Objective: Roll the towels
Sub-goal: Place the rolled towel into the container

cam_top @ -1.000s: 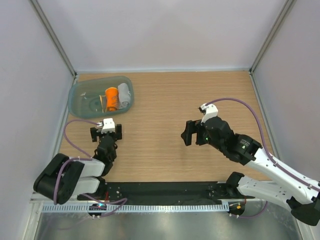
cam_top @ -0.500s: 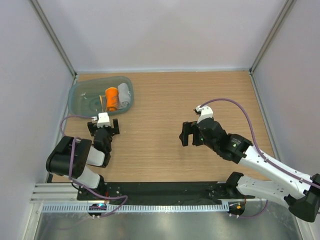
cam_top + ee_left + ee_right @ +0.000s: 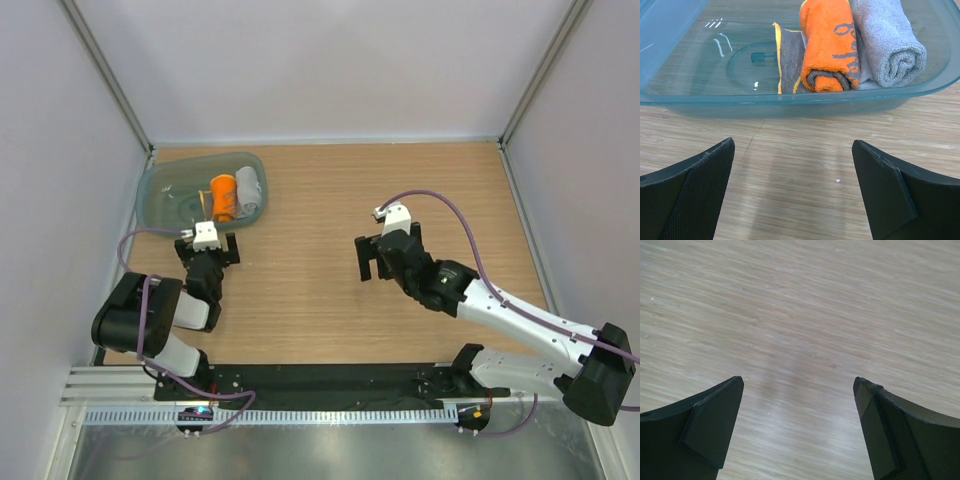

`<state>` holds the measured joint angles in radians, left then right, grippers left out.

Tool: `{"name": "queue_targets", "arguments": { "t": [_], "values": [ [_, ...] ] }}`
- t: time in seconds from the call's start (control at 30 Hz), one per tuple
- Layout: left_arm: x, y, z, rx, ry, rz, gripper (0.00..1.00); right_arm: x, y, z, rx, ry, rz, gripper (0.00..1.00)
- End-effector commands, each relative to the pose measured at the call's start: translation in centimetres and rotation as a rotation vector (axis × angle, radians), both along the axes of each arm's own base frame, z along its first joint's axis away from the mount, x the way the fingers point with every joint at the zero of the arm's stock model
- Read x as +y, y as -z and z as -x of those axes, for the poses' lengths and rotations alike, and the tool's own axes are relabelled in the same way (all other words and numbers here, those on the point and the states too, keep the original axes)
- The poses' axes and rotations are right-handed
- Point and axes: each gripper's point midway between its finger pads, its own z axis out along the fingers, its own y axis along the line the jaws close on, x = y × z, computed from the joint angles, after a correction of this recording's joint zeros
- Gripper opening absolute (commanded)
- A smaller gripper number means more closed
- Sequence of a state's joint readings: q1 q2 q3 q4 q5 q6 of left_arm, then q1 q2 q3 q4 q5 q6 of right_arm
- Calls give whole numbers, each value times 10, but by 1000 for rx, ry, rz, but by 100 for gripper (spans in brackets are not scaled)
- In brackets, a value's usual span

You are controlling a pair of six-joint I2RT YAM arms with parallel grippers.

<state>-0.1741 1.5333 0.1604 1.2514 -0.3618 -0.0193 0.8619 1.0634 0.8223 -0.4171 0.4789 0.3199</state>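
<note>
Count, all views:
Towels: 2, both rolled; 1 orange towel (image 3: 832,47), 1 grey towel (image 3: 887,42)
Containers: 1 teal tub (image 3: 670,35)
Arms: 2
Grippers: 2; left gripper (image 3: 792,200), right gripper (image 3: 797,425), 2 fingers each, 4 fingers total
Work surfaces: 1 wooden table (image 3: 400,190)

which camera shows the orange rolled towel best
Left wrist: the bright orange rolled towel is close up, its spiral end and grey face clear, inside the translucent teal plastic tub. Top external shows it small and plain; right wrist shows only wooden tabletop.
</note>
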Motion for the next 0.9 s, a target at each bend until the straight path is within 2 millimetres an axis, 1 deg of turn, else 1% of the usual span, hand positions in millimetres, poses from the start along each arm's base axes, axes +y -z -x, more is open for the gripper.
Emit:
{"name": "queue_targets", "arguments": {
  "t": [0.0,0.03,0.07,0.13,0.17,0.2,0.23,0.27,0.3,0.33,0.37,0.4,0.43,0.47,0.53,0.57,0.6,0.63,0.67,0.7,0.73,0.77,0.8,0.83,0.87],
  "values": [
    [0,-25,-9,-85,-4,17,100,-5,-39,-24,-168,49,17,100],
    [1,-24,-9,-82,-6,16,100,-7,-44,-29,-207,59,20,100],
    [0,-24,-9,-82,-4,17,100,-10,-40,-30,-218,67,40,100],
    [0,-24,-10,-82,-4,17,99,-21,-44,-39,-268,108,83,100],
    [2,-25,-11,-82,-11,22,100,-31,-42,-43,-282,148,115,100],
    [4,-20,-12,-56,-17,22,100,-36,-43,-46,-292,165,126,100],
    [5,-23,-18,-57,-26,27,100,-53,-44,-56,-299,223,129,100],
    [5,-23,-20,-49,-26,45,100,-59,-39,-61,-284,249,109,100],
    [11,-15,-21,-8,-36,52,100,-71,-37,-67,-271,293,86,100],
    [11,-17,-24,-7,-34,61,100,-96,-34,-77,-258,383,65,100],
    [12,-16,-24,-5,-35,67,100,-108,-34,-82,-257,446,17,100],
    [11,-17,-24,-7,-33,68,100,-119,-25,-83,-250,476,23,100],
    [11,-16,-24,-5,-34,67,100,-127,-27,-89,-280,511,8,100],
    [12,-16,-24,-5,-35,67,100,-146,-13,-88,-262,554,56,100],
    [12,-16,-24,-5,-35,68,100,-159,-7,-97,-295,608,59,100],
    [12,-16,-25,-5,-34,68,100,-172,5,-96,-280,641,81,100],
    [12,-16,-25,-4,-34,69,100,-179,17,-97,-262,659,109,100],
    [12,-16,-25,-4,-32,69,100,-185,18,-99,-283,679,105,100],
    [12,-16,-25,-2,-32,71,100,-191,34,-95,-269,685,126,100],
    [12,-16,-24,-2,-34,69,100,-201,39,-95,-280,702,128,100],
    [12,-16,-24,-2,-33,71,100,-201,38,-103,-330,697,110,100],
    [12,-16,-25,-4,-32,71,100,-206,55,-99,-321,694,114,100],
    [12,-16,-25,-4,-34,71,100,-213,57,-100,-340,716,96,100],
    [12,-16,-24,-2,-33,71,100,-212,60,-105,-369,718,67,100],
    [12,-16,-25,-4,-32,71,100,-214,72,-100,-361,710,66,100]
  ]
}}
